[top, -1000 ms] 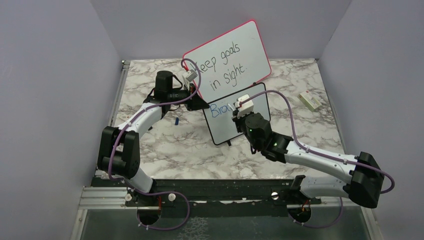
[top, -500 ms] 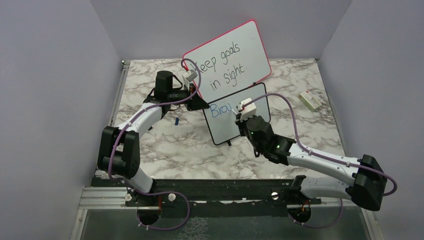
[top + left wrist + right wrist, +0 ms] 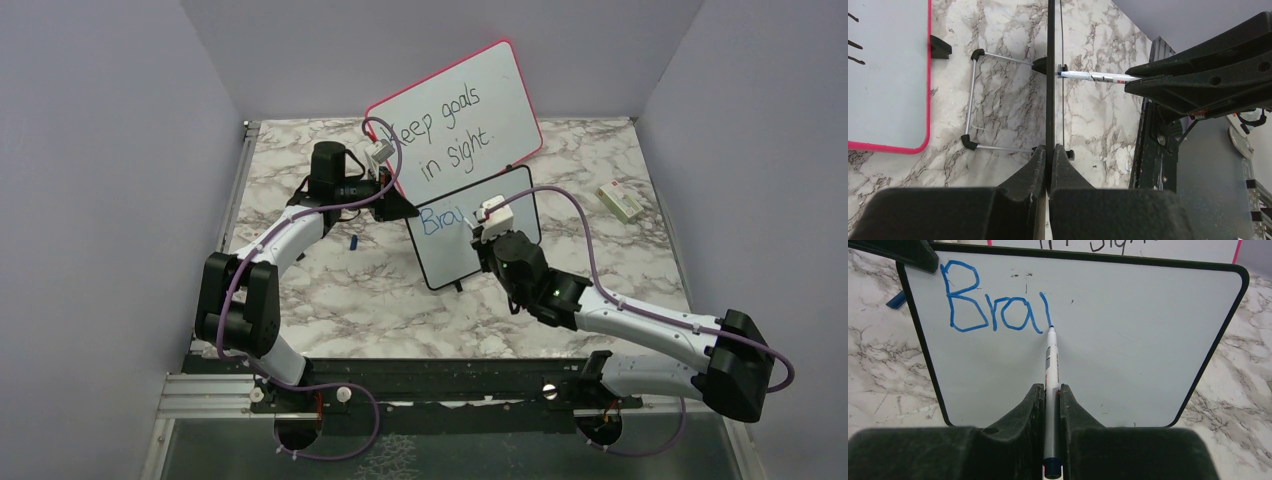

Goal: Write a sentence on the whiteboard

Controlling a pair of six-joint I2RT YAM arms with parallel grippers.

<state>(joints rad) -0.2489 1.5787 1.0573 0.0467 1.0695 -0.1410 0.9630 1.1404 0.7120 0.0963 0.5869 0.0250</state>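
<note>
The small black-framed whiteboard (image 3: 470,240) stands upright at the table's middle; in the right wrist view (image 3: 1128,340) it fills the frame. Blue letters "Bra" plus one downstroke (image 3: 998,310) are on its upper left; they also show in the top view (image 3: 443,219). My right gripper (image 3: 1052,389) is shut on a white marker (image 3: 1050,365) whose tip touches the board at the stroke's lower end. My left gripper (image 3: 1049,150) is shut on the whiteboard's left edge (image 3: 1050,75), seen edge-on. The marker (image 3: 1095,76) also shows there, touching the board.
A larger pink-framed board (image 3: 455,120) with black writing "Keep goals in sight." stands behind. A blue marker cap (image 3: 353,242) lies on the marble left of the whiteboard. A small white and green box lies at the right. The whiteboard's wire stand (image 3: 973,105) rests behind it.
My right arm has shifted slightly right and down along the board, and the marker has drawn the first stroke after "Bra". The left arm has not moved.
</note>
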